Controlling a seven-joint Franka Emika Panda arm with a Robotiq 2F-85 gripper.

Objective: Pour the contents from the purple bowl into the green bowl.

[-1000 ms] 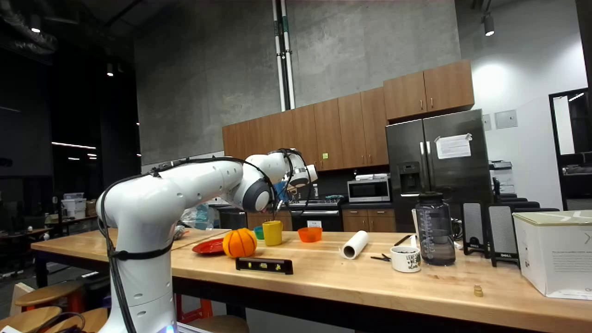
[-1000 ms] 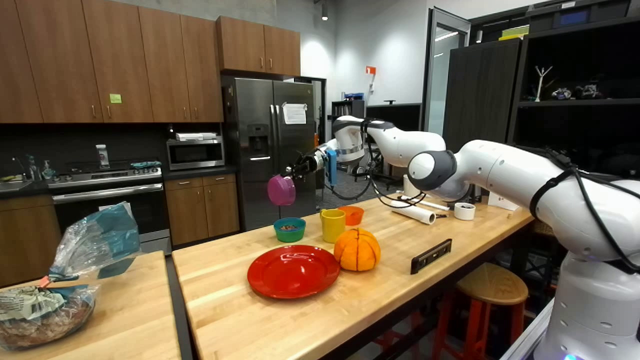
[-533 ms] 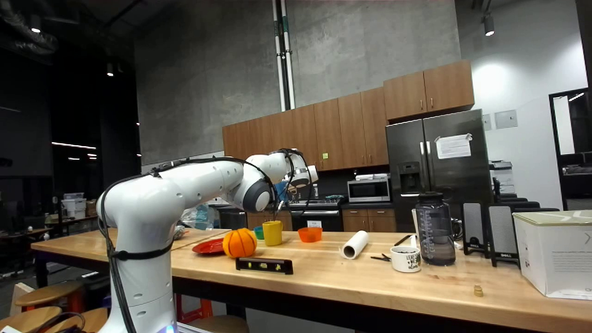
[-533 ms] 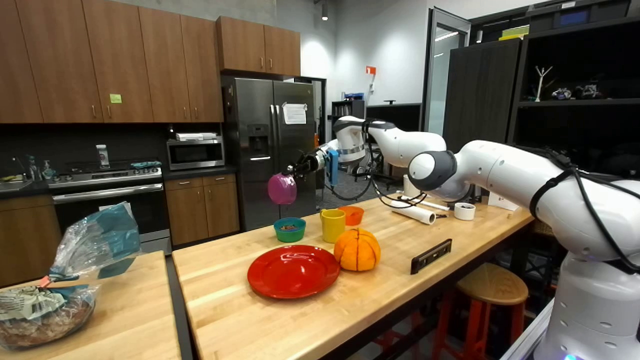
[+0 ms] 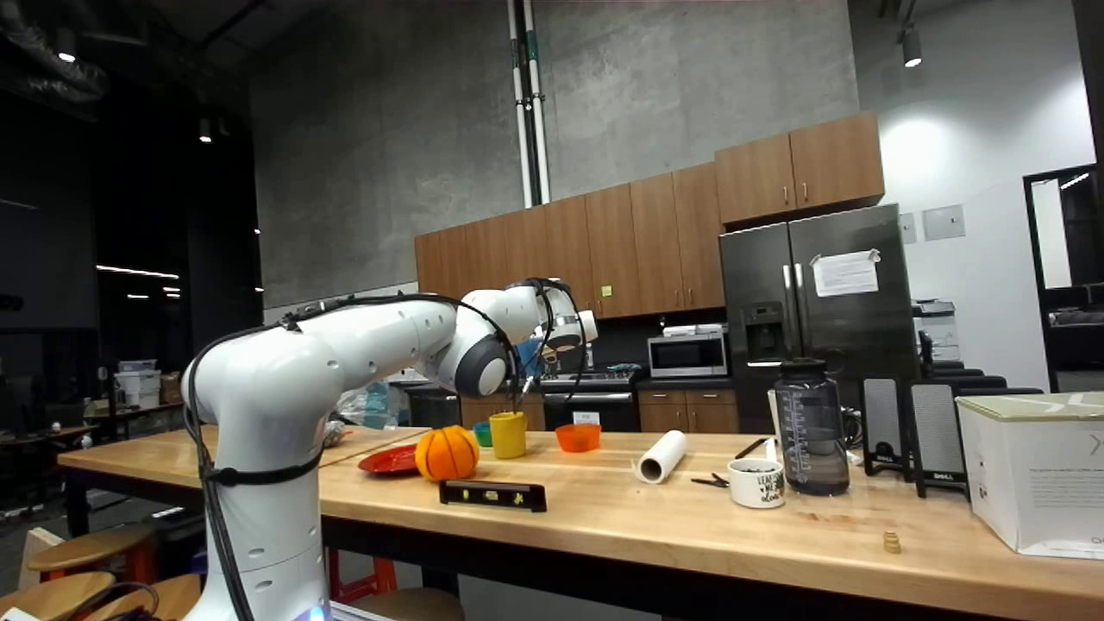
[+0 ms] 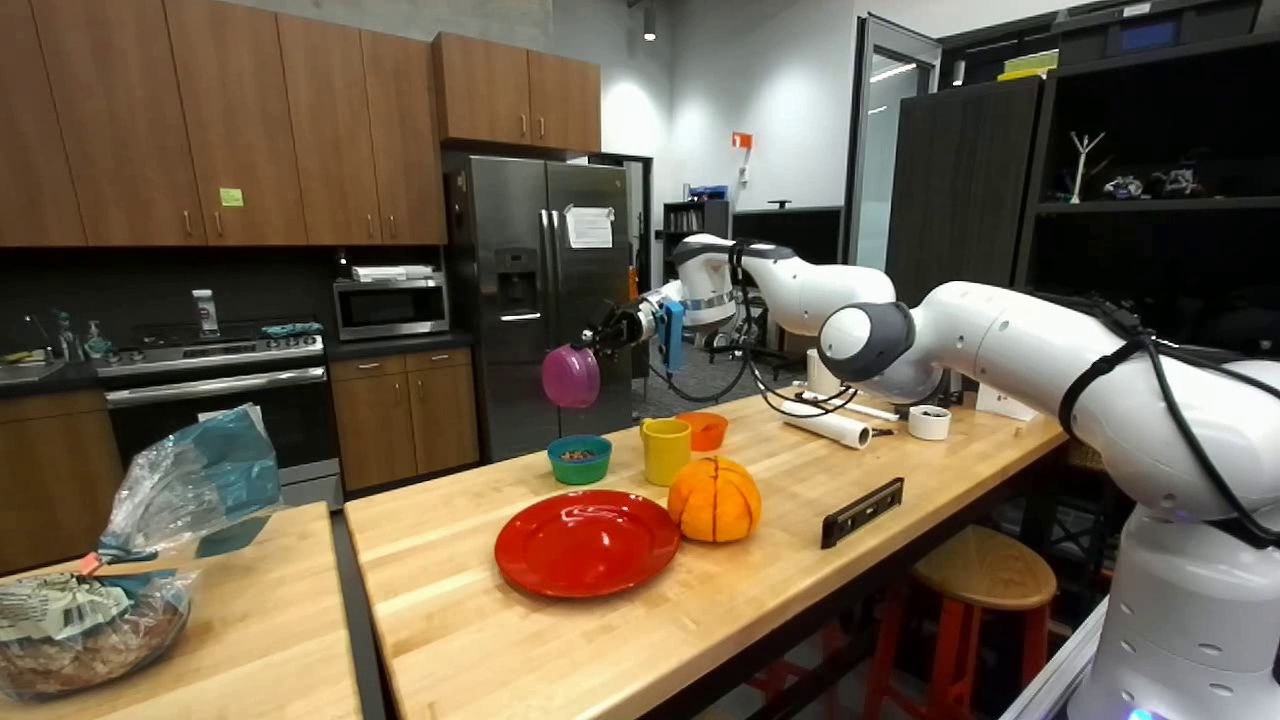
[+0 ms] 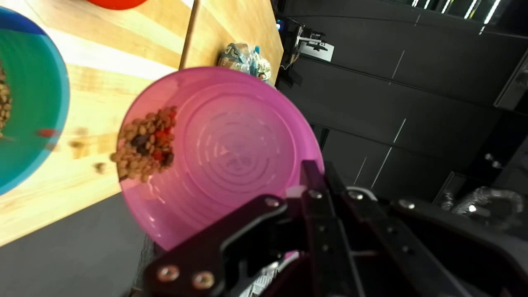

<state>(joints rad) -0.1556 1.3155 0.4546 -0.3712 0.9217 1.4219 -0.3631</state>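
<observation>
Arm (image 6: 840, 290) stretched nearly level above the table (image 6: 500, 650), its gripper (image 7: 321, 171) at the far end pointing away from the base and slightly down in an exterior view. Jaws are clenched on the rim of the purple bowl (image 7: 235, 136), which is tipped well onto its side, above and near the green bowl (image 6: 580, 473); the two are apart.

The green bowl stands close to the table's far edge, and in the wrist view that edge runs past the green bowl and goes behind the purple one. The mug (image 6: 665, 452) stands just beside the green bowl, with the orange bowl (image 6: 703, 431) just behind it. Toward the near edge lie the red plate (image 6: 587, 543) and the pumpkin (image 6: 714, 499); whether those two touch I cannot tell. A broad stretch of table runs from the plate to the near edge, and a narrower one parts the pumpkin from the spirit level (image 6: 863, 513).

Only the wrist view shows what is in the purple bowl: brown pieces (image 7: 144, 154), with some red and dark ones, gathered along the wall on the green bowl's side, and a few blurred ones in the gap between the bowls. More lie inside the green bowl. From an exterior view that takes in a bottle (image 5: 812, 429), speakers (image 5: 940, 437) and a box (image 5: 1035, 474), the purple bowl is hidden, and the green bowl shows only in part behind the mug.
</observation>
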